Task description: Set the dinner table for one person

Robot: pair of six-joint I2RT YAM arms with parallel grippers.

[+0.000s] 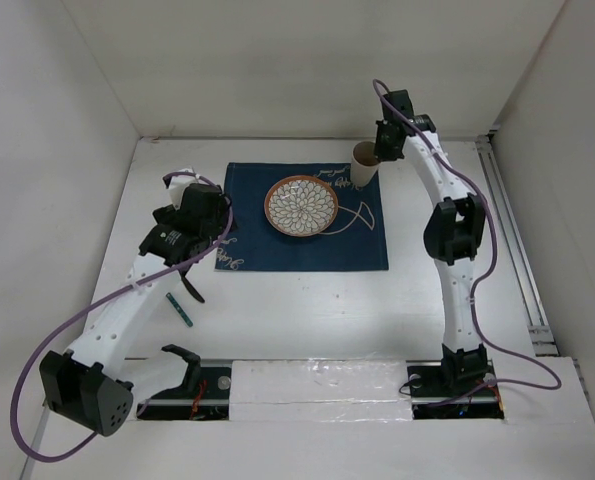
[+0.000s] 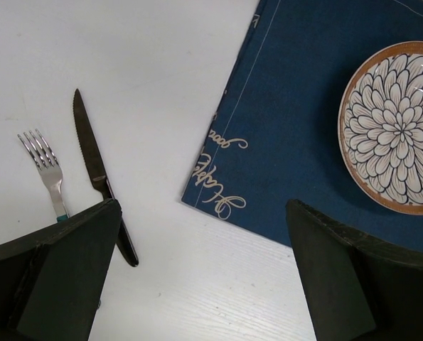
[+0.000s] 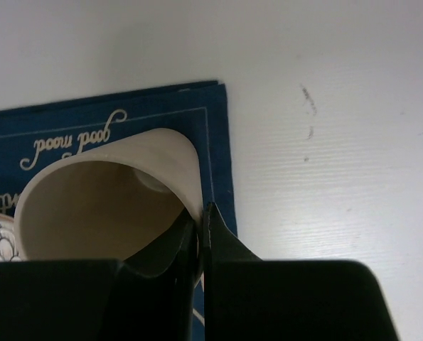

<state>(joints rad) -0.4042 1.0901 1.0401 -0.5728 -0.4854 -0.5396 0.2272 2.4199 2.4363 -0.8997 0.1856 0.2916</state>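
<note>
The surface fills the floor of a white-walled box, flat, and in the overhead view it looks wider across than deep; walls close its left, far and right edges. At the left, our left pincer hangs released, jaws spread wide, above a fork and a knife lying side by side, apart, on bare white just left of the blue placemat. A patterned plate sits mid-placemat. Open room runs in front of the placemat, between the arm bases. At the placemat's far right corner, our right pincer is clenched on the wall of a cream cup. Beyond lies a bare band, then the far wall.
</note>
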